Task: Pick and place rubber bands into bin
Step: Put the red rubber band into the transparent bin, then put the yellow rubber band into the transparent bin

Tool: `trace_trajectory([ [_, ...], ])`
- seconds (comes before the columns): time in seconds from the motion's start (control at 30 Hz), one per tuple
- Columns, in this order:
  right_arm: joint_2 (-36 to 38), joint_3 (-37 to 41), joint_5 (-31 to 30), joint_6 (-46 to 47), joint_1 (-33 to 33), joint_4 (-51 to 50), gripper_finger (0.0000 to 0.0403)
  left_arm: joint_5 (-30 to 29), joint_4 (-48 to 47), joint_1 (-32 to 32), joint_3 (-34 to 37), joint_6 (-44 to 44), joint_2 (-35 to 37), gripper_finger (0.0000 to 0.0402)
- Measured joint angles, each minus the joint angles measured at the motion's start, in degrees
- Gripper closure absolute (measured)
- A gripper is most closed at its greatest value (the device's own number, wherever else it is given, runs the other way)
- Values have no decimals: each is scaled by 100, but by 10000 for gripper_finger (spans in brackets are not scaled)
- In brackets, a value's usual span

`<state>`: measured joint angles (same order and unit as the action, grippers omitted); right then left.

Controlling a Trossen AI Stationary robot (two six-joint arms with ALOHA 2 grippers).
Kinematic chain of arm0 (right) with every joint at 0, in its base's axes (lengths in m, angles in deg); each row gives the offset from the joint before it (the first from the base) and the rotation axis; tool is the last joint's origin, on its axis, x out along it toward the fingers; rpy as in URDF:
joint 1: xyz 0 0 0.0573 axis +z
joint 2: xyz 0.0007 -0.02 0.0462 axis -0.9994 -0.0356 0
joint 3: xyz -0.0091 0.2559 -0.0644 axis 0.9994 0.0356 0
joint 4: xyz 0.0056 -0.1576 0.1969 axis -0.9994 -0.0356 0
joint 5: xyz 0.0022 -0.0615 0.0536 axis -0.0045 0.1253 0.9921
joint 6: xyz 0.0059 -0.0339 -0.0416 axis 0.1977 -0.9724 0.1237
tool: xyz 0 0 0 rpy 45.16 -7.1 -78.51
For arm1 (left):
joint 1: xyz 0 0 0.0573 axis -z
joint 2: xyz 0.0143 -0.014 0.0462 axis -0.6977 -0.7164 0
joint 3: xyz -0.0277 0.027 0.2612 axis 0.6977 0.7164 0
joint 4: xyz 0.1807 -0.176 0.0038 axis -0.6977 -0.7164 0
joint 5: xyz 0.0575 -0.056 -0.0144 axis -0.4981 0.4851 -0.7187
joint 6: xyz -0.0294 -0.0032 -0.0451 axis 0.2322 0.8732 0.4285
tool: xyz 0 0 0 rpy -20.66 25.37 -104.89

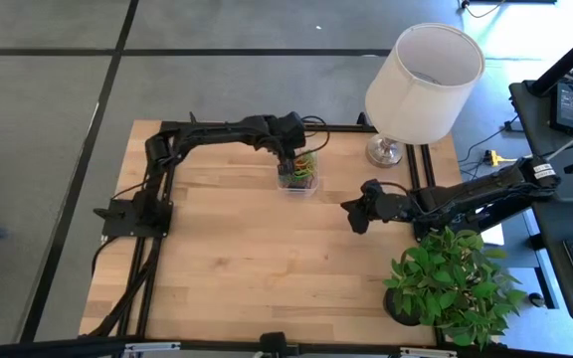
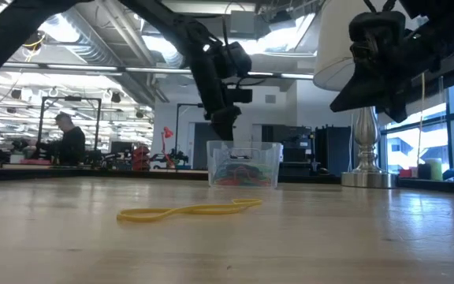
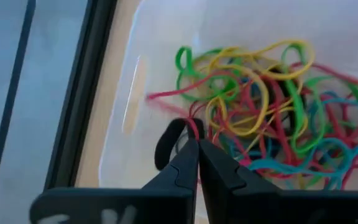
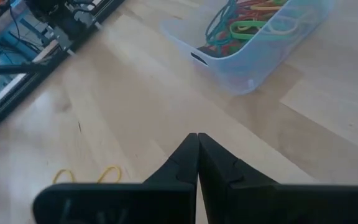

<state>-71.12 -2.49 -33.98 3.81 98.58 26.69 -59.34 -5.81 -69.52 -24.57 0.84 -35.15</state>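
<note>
The bin (image 1: 297,179) is a small clear tub on the far middle of the table. It holds a heap of rubber bands (image 3: 272,106) in red, green, yellow, blue and black. My left gripper (image 3: 197,144) hangs over the bin's inside, shut, with a red band at its tips. A yellow rubber band (image 2: 187,211) lies flat on the table toward the near edge, also in the right wrist view (image 4: 86,175). My right gripper (image 4: 197,137) hovers shut and holds nothing, right of the bin (image 4: 253,43) and above the bare wood. My left gripper pinches a red rubber band (image 3: 166,140) between its two fingertips, coming from above and pointing down into the bin. The band loops out beside one finger.
A lamp with a big white shade (image 1: 424,82) stands on a chrome foot (image 1: 386,150) at the far right corner. A potted green plant (image 1: 451,283) sits at the near right. Black frame rails (image 1: 152,229) run along the table's left side. A person is in the room beyond (image 2: 68,142).
</note>
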Motion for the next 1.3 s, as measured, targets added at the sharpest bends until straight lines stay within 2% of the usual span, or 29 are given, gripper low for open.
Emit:
trace_trajectory([
  [0.13, 0, 0, 0, 59, 0, 2, 391, 15, 44, 0, 0, -2, 1, 370],
  [0.27, 0, 0, 0, 13, 0, 0, 391, 261, 36, -26, -43, 53, 74, 329],
  [0.5, -2, 0, 7, -561, 0, 2, 391, 239, -1032, 14, -716, 927, 98, 255],
  [0.63, -2, 0, 19, -762, 0, -2, 391, 228, -1721, 96, -1068, 1613, 336, 242],
  [0.8, -2, 0, 39, -1278, 0, -3, 391, 97, -2050, 369, -965, 2158, 971, 248],
  [0.93, -9, 0, 44, -1969, 2, -20, 391, 144, -1980, 884, -342, 2288, 1672, 258],
  [1.07, -44, 0, 64, -2760, 2, 197, 391, -157, -1742, 1441, 787, 2697, 2436, 267],
  [1.2, -209, -6, 123, -3332, 2, 682, 384, -165, -759, 2039, 2209, 3263, 3308, 279],
  [1.3, -490, -155, 360, -3538, 2, 801, 362, -225, 124, 2433, 3249, 3565, 3964, 294],
])
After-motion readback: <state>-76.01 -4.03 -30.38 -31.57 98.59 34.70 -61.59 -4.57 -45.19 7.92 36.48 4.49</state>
